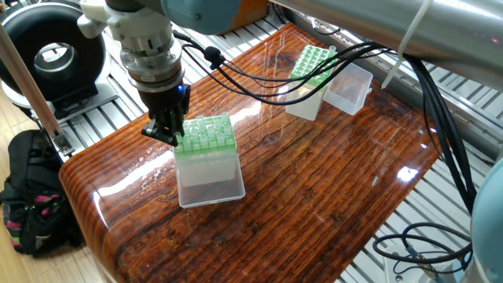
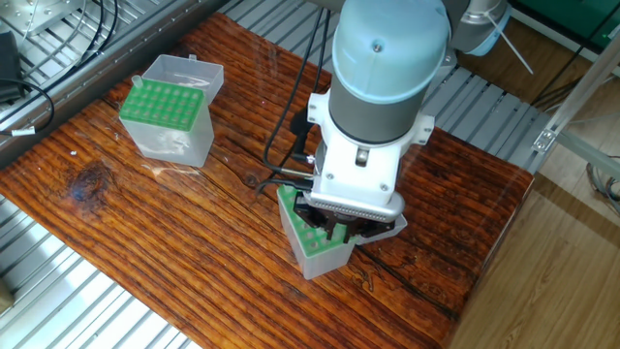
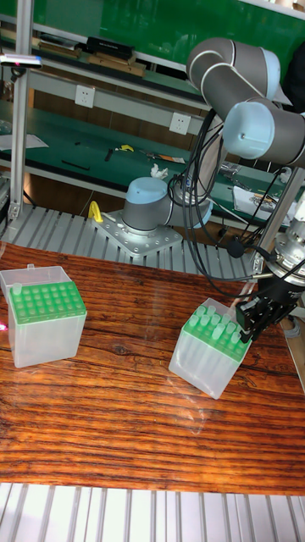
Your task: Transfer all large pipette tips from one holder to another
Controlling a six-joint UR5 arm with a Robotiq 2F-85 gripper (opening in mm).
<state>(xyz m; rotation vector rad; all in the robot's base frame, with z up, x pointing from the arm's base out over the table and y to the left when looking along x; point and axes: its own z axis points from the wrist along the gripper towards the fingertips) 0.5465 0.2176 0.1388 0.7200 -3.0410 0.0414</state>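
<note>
Green-topped and clear-walled, the near box (image 1: 206, 161) is seen with the gripper (image 1: 163, 131) lowered against its edge, at the side facing the table's (image 1: 314, 196) end. Whitish tips (image 3: 213, 323) are seen standing upright in that box's rack, their wide collars raised above the green plate. Whether the black fingers (image 1: 169, 126) are spread or pressed on a tip cannot be told; they are seen below the wrist in the other fixed view, reaching down at the box's rack. A second box (image 3: 42, 323), well apart from the near box, is seen with its lid open and its green rack apparently unfilled. The tips are judged to be very light, stiff yet thin-walled and slick, so a hard squeeze could crack or shoot one out. Each is best taken at the collar, just above the rack, and drawn straight up.
</note>
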